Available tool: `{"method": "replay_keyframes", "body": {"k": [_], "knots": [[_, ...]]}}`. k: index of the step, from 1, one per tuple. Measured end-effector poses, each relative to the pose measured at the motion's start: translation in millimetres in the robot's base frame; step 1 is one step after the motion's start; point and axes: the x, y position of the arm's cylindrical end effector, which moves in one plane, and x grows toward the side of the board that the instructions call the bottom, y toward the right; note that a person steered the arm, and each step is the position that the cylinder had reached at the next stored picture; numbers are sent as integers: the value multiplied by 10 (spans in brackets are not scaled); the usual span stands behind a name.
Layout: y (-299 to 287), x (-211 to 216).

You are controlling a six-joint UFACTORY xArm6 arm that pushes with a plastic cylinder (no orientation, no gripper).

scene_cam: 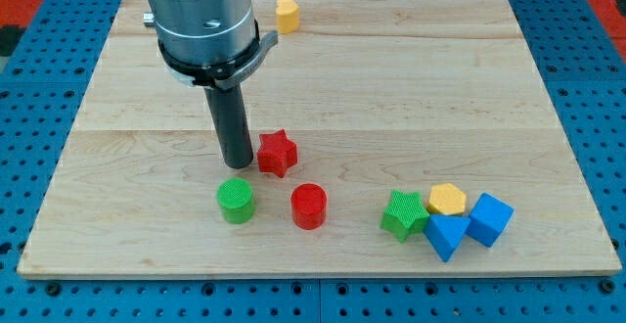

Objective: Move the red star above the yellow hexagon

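The red star lies on the wooden board, left of centre. My tip stands right beside the star's left side, touching or nearly touching it. The yellow hexagon sits at the lower right, packed among other blocks, far to the right of the star and a little lower. A second yellow block lies near the board's top edge.
A green cylinder lies just below my tip, and a red cylinder below the star. A green star, a blue triangle-like block and a blue cube crowd around the yellow hexagon.
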Motion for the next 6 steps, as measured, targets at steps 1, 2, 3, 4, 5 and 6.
{"method": "replay_keyframes", "body": {"k": [1,2,3,4,5,6], "knots": [[0,-15],[238,-15],[482,81],[938,-92],[1447,-70],[1892,-70]]}}
